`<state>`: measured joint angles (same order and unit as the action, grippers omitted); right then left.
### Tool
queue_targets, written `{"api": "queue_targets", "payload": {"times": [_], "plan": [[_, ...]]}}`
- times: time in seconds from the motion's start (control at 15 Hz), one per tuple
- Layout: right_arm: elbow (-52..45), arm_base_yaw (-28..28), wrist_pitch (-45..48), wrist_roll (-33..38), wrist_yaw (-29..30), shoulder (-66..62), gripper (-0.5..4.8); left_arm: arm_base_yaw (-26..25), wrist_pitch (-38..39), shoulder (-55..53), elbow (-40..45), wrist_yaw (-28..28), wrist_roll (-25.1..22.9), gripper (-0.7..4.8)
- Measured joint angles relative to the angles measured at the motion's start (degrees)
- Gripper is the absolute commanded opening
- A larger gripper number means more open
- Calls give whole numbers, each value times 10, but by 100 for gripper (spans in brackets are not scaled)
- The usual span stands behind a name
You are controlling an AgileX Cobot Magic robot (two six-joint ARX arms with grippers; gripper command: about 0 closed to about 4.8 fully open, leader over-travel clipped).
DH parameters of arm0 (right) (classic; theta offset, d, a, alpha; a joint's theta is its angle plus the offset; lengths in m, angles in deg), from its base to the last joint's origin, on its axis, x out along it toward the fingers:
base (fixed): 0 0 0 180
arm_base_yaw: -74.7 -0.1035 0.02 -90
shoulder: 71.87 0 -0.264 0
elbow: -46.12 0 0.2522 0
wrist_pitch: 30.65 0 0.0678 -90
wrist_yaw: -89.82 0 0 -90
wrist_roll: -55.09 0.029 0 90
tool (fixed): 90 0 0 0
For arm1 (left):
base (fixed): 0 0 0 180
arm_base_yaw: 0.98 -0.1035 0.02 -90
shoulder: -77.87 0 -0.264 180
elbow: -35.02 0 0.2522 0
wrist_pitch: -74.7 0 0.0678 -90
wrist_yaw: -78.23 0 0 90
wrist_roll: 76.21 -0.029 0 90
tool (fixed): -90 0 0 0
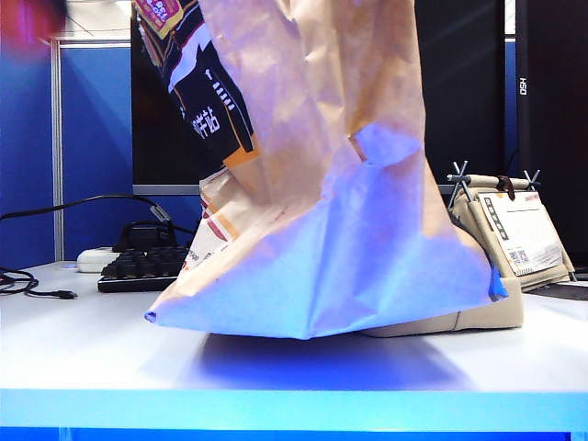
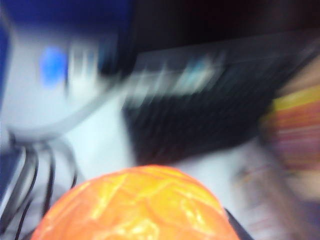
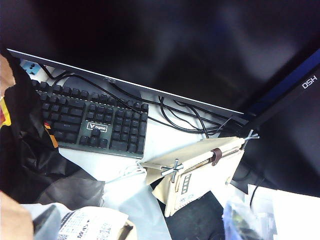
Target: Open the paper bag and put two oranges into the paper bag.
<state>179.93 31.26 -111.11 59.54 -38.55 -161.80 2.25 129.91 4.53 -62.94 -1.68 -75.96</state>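
The paper bag (image 1: 322, 184) stands tall and crumpled in the middle of the table, its printed face turned to the left, and it fills most of the exterior view. An orange (image 2: 135, 205) fills the near part of the blurred left wrist view. My left gripper (image 2: 137, 236) is shut on it, with one dark finger (image 2: 234, 226) showing at its side. A reddish blur (image 1: 28, 18) shows high at the far left. My right gripper's fingers show in no view; its camera looks over the bag's dark printed face and the white receipt (image 3: 90, 225).
A black keyboard (image 1: 142, 268) (image 3: 95, 125) lies behind the bag on the left, with cables (image 1: 28, 285) and a white power strip (image 1: 96, 260). A beige calendar stand (image 1: 510, 230) (image 3: 200, 175) stands at the right. A low beige tray (image 1: 459, 319) lies under the bag's edge.
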Motion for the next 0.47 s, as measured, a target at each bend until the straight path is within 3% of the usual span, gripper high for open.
{"api": "queue_targets", "payload": {"times": [0.27,0.47], "plan": [[0,0,0,0,0,0,417,70,-21,86,-68,139,97,-5],[0,0,0,0,0,0,417,167,-20,60,-75,151,123,-5]]}}
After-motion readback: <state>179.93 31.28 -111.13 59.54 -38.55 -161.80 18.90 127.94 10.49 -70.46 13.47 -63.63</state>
